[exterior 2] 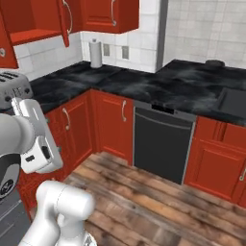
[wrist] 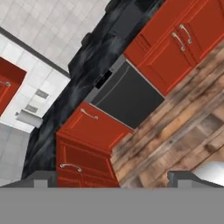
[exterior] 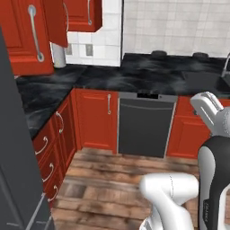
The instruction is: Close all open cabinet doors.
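In the left base view we see a red wall cabinet door (exterior: pixel 28 36) swung out toward us at the top left, with its curved silver handle (exterior: pixel 35 32) showing. Next to it a second open door (exterior: pixel 57 20) shows us mostly its thin edge, and farther right a wall door (exterior: pixel 84 14) looks shut against the tiled wall. Under them a paper towel roll (exterior: pixel 59 55) stands on the dark counter (exterior: pixel 112 78), and the grey dishwasher (exterior: pixel 144 126) sits in the far row of low cabinets. In the right base view we see the same open cabinet at the top left with its bare shelf (exterior 2: pixel 33 34) showing, a door (exterior 2: pixel 66 20) hanging open on its right side, and a toaster (exterior 2: pixel 12 89) on the counter at the left. In the hand view the picture is tilted, and we look down at the dishwasher (wrist: pixel 127 96) and the wood floor (wrist: pixel 175 140). The gripper (wrist: pixel 113 178) has its two tips far apart at the bottom, so it is wide open and holds nothing. We think the job is only at its start, since the arm is well apart from the open doors. Next we need to lift and swing the hand up to the left, get behind an open door and push it flat.
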Motion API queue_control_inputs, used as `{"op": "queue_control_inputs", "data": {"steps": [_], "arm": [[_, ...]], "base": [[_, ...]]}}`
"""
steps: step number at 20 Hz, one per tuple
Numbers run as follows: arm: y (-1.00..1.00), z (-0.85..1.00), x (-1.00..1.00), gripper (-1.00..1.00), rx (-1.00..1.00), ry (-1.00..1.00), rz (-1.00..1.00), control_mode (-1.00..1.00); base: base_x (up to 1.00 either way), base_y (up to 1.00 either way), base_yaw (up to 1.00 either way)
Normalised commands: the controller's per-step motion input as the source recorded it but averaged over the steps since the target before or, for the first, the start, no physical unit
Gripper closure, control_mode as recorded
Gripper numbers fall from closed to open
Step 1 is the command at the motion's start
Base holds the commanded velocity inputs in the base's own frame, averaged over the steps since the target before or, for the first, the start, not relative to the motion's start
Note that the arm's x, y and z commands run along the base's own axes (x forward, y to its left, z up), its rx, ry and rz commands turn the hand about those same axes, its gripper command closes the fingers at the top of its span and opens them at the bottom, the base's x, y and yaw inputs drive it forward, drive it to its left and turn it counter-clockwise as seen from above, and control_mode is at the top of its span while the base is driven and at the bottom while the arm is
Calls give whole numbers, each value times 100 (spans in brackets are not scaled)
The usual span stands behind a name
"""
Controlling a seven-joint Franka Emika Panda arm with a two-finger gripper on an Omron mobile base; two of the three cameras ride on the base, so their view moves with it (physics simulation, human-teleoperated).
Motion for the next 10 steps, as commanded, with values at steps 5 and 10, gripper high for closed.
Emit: {"op": "queue_control_inputs", "data": {"steps": [5,10], "arm": [[0,0,0,-100,0,0,0,100],[0,0,0,-100,0,0,0,100]], "base": [[100,-10,24],[88,-3,31]]}}
